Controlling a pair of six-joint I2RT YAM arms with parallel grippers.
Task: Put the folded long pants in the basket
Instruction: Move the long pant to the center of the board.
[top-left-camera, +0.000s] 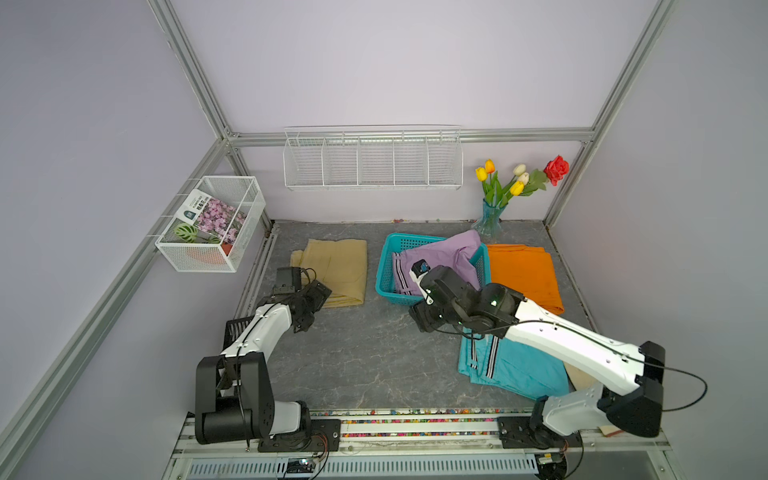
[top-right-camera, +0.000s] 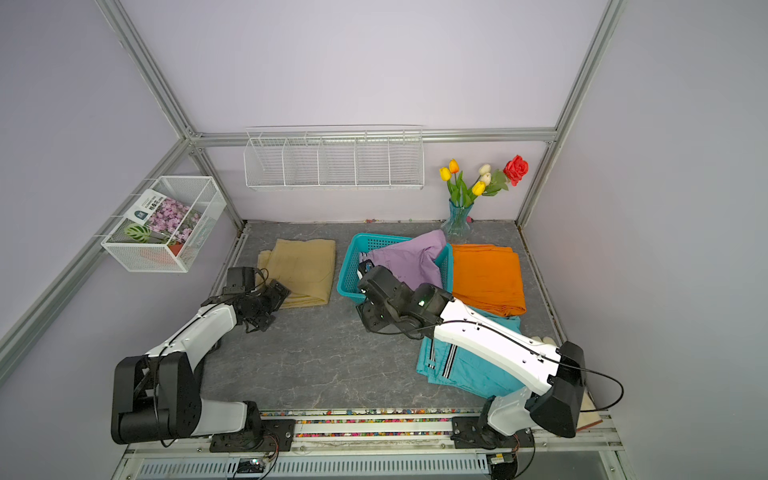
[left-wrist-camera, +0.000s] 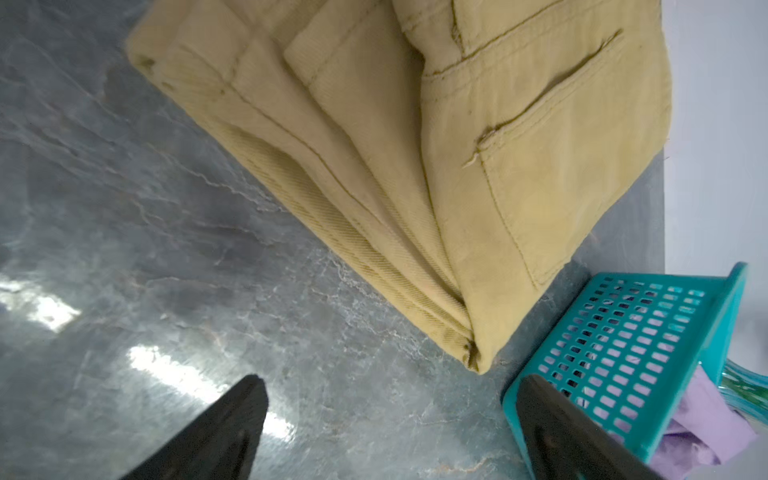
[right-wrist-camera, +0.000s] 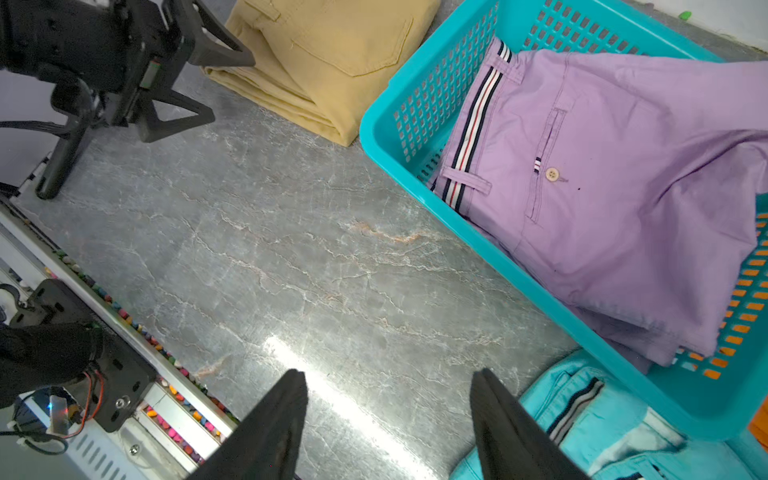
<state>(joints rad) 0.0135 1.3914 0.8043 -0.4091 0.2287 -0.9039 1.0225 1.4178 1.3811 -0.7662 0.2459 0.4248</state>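
Nearest, the teal pants (top-left-camera: 519, 370), striped-trimmed, lie folded on the grey marbled bench (top-left-camera: 365, 357) under the right arm (top-left-camera: 561, 336), whose jaws hang apart and empty by the near corner of the basket (top-left-camera: 385, 270). The left arm (top-left-camera: 266, 324) crouches low, jaws wide and empty, beside the khaki twill pants (top-left-camera: 340, 270). The lilac pants (top-left-camera: 449, 257) fill the turquoise lattice basket, one fold draped over its rim; the orange pants (top-left-camera: 523, 274) lie just beside it.

One folded pair of pants (top-left-camera: 453, 254) lies in the basket (top-left-camera: 383, 274); a second pair (top-left-camera: 336, 270) lies left of it, a third pair (top-left-camera: 523, 274) just right, a fourth pair (top-left-camera: 519, 370) in front.
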